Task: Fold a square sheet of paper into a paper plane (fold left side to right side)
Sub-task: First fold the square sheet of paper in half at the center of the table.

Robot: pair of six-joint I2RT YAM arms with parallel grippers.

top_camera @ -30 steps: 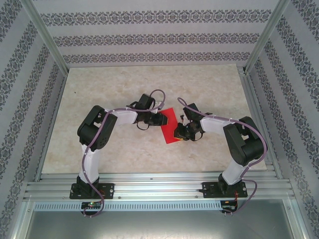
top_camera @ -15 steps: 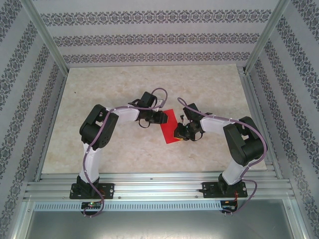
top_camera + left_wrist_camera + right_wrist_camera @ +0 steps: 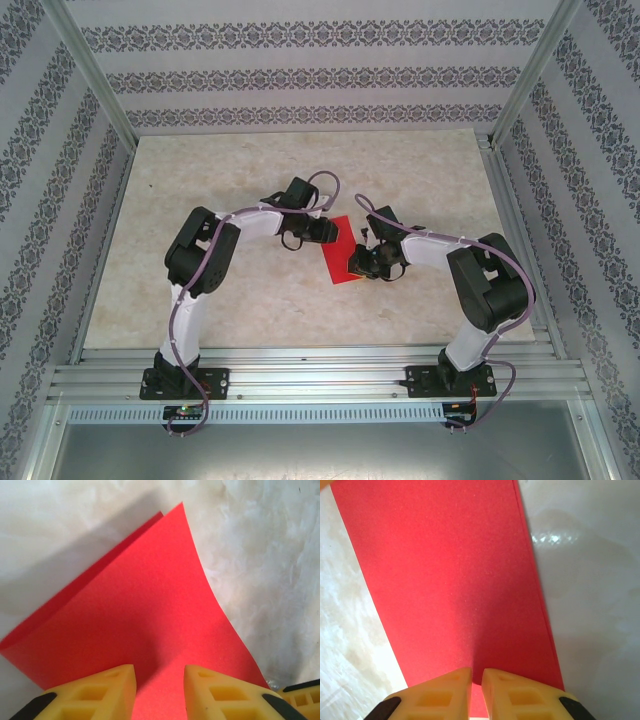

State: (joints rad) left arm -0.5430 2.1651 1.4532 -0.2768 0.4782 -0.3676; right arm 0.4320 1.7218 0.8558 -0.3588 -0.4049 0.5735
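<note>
You have the half-folded sheet of paper (image 3: 338,262) lying mid-table (image 3: 250,180) between the arms, the right gripper (image 3: 476,690), fingers nearly pressed together, apparently pinning it flat while the left gripper (image 3: 160,690), jaws parted, sits over the curling upper flap.

Entry: robot test cell in a lab, a bench-top enclosure. We record these marks of it.
1. Two white-and-black robot arms, the left arm (image 3: 200,265) and the right arm (image 3: 485,285), bolted side by side on slotted aluminium rails (image 3: 320,372) at the near edge.
2. Purple cables (image 3: 177,325) strung along both arms down to their bases.
3. Aluminium profile posts (image 3: 90,70) rising at the far corners.
4. Walls (image 3: 300,80) on three sides, covered with striped ornamental print, which we class as a backdrop.
5. A table (image 3: 250,170) with a pale marble-look top, fitted inside the frame.
6. A perforated strip (image 3: 320,413) and a grey metal panel (image 3: 320,450) in front of the rails.
</note>
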